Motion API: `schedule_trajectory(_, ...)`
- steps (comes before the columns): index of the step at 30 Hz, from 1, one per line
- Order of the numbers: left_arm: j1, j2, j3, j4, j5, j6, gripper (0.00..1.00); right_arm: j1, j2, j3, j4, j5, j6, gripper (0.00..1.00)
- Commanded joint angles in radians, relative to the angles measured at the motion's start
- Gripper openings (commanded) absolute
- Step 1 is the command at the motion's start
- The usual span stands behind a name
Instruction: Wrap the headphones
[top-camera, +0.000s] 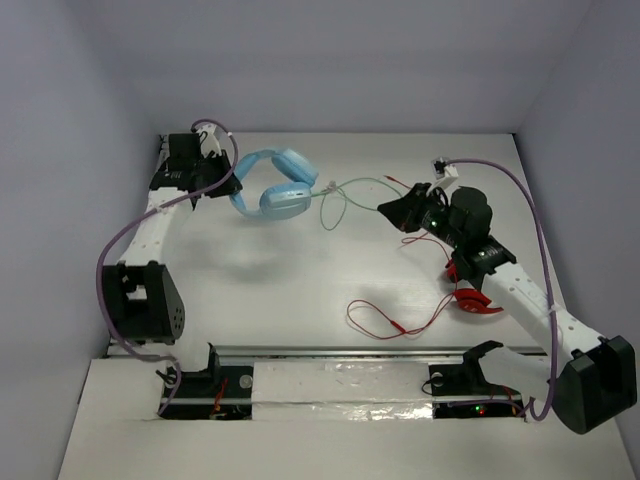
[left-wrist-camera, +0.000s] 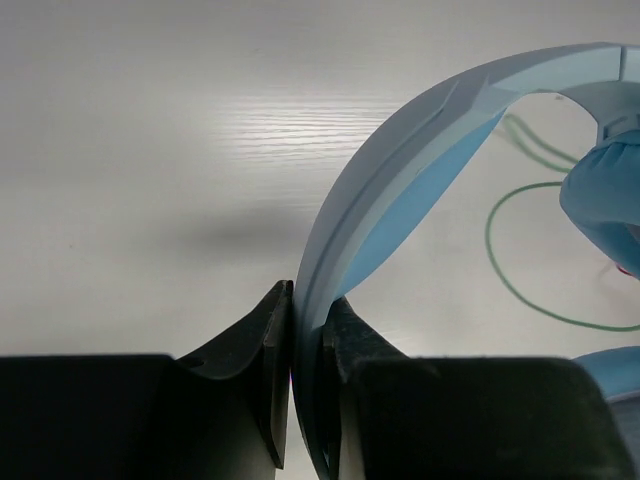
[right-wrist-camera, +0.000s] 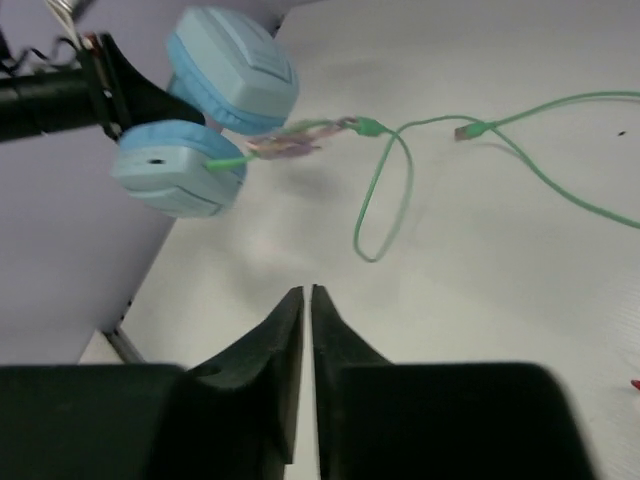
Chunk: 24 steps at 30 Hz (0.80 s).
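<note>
The left gripper (left-wrist-camera: 306, 305) is clamped on the pale blue headband (left-wrist-camera: 400, 150) of the light blue over-ear headphones (top-camera: 272, 187), holding them at the overhead view's upper left, probably as an anchor for winding. Right of centre, the right gripper (right-wrist-camera: 306, 295) has its jaws pressed together on nothing. It faces the thin mint-green cable (right-wrist-camera: 385, 195), which trails loose over the white table (top-camera: 300, 290).
</note>
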Motion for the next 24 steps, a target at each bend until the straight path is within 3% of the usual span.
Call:
schedule_trajectory(1, -0.07, -0.12, 0.057, -0.091, 0.058, -0.044, 0.0, 0.01, 0.016, 0.063, 0.066, -0.107, -0.06, 0.18)
schedule_trajectory(3, -0.13, -0.16, 0.063, -0.119, 0.016, -0.036, 0.0, 0.01, 0.027, 0.089, 0.062, -0.127, -0.08, 0.35)
schedule_trajectory(4, -0.142, -0.174, 0.069, -0.13, -0.01, -0.038, 0.0, 0.01, 0.031, 0.098, 0.062, -0.159, -0.084, 0.49)
schedule_trajectory(5, -0.142, -0.203, 0.073, -0.125, -0.01, -0.055, 0.0, 0.01, 0.04, 0.106, 0.065, -0.176, -0.087, 0.55)
schedule_trajectory(7, -0.153, -0.235, 0.078, -0.068, 0.054, -0.084, 0.0, 0.01, 0.053, 0.122, 0.08, -0.229, -0.093, 0.62)
schedule_trajectory(10, -0.153, -0.277, 0.104, 0.015, 0.154, -0.163, 0.0, 0.01, 0.073, 0.151, 0.063, -0.253, -0.13, 0.64)
schedule_trajectory(12, -0.153, -0.284, 0.135, 0.031, 0.182, -0.196, 0.0, 0.01, 0.068, 0.162, 0.04, -0.234, -0.179, 0.63)
schedule_trajectory(15, -0.153, -0.289, 0.19, 0.066, 0.223, -0.23, 0.0, 0.01, 0.042, 0.139, 0.06, -0.26, -0.248, 0.4)
schedule_trajectory(16, -0.153, -0.287, 0.216, 0.104, 0.263, -0.274, 0.0, 0.01, 0.025, 0.129, 0.071, -0.272, -0.261, 0.21)
schedule_trajectory(18, -0.153, -0.277, 0.247, 0.131, 0.282, -0.306, 0.0, 0.01, 0.019, 0.119, 0.086, -0.291, -0.281, 0.17)
schedule_trajectory(20, -0.153, -0.266, 0.281, 0.169, 0.301, -0.351, 0.0, 0.01, 0.023, 0.13, 0.072, -0.325, -0.31, 0.31)
schedule_trajectory(21, -0.143, -0.263, 0.288, 0.183, 0.314, -0.364, 0.0, 0.01, 0.025, 0.141, 0.062, -0.325, -0.32, 0.4)
schedule_trajectory(22, -0.142, -0.258, 0.287, 0.219, 0.346, -0.404, 0.0, 0.01, 0.028, 0.144, 0.06, -0.317, -0.331, 0.57)
schedule_trajectory(24, -0.133, -0.258, 0.279, 0.267, 0.383, -0.443, 0.0, 0.01, 0.04, 0.15, 0.071, -0.285, -0.347, 0.68)
